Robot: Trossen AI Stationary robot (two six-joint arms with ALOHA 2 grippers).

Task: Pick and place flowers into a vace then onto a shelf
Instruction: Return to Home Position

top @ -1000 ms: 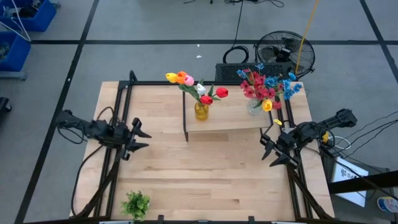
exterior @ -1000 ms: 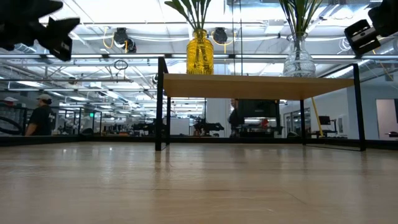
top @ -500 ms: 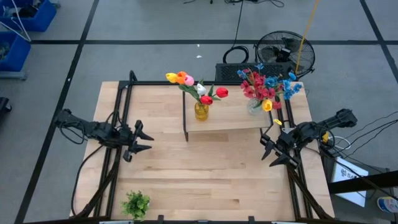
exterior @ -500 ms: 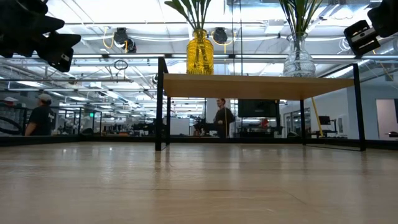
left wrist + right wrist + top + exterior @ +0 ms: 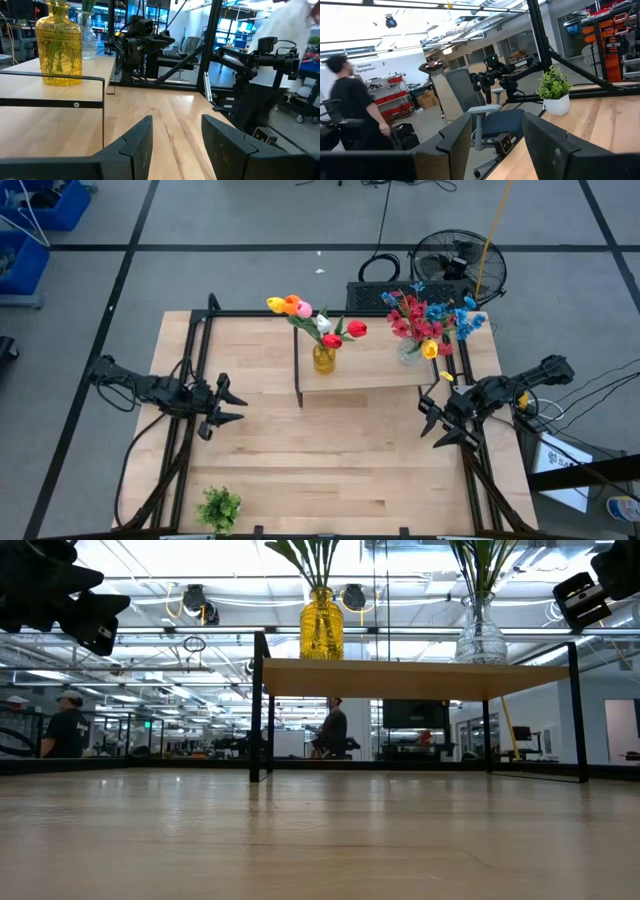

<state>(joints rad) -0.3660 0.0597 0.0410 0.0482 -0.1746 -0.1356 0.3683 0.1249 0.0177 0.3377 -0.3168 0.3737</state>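
Observation:
The shelf (image 5: 370, 375) stands at the table's far middle on thin black legs. On it are a yellow vase (image 5: 323, 358) with red, yellow, orange, pink and white tulips (image 5: 310, 320), and a clear vase (image 5: 408, 352) with red berry sprays and blue blossoms (image 5: 430, 320). Both vases rest on their bases on the plank (image 5: 420, 678). My left gripper (image 5: 232, 402) hovers open above the table's left side, pointing toward the shelf (image 5: 50, 92). My right gripper (image 5: 432, 425) hovers open at the right side, near the shelf's right leg.
A short green leafy clump in a white pot (image 5: 218, 507) sits at the table's near left edge. Black frame rails (image 5: 190, 380) run along both table sides. A fan (image 5: 455, 265) stands beyond the far edge. People (image 5: 333, 728) move in the room behind.
My left gripper has sunk a little toward the table and then kept still. A person in the room behind has walked across beneath the shelf in the low view.

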